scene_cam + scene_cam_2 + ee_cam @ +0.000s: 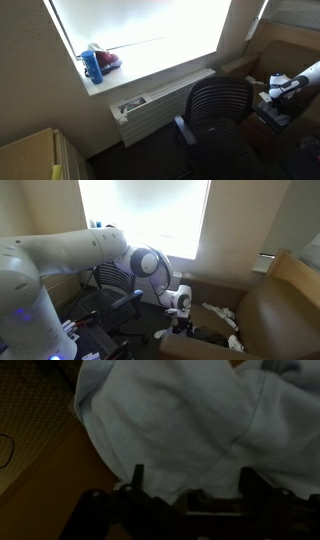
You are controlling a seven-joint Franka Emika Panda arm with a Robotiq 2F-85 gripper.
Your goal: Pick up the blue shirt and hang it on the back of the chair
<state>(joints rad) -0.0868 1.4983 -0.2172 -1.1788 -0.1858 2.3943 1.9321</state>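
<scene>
Cloth fills my wrist view: the blue shirt (170, 420) lies rumpled just ahead of my gripper (190, 480), whose jaws stand spread, holding nothing. The chair (220, 105) shows a bare backrest, so I judge grasping, lifting and hanging all remain.

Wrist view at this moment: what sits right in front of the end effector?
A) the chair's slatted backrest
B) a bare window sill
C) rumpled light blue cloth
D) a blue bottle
C: the blue shirt fills most of the wrist view just past the end effector, and the chair in an exterior view carries no cloth on its backrest.
</scene>
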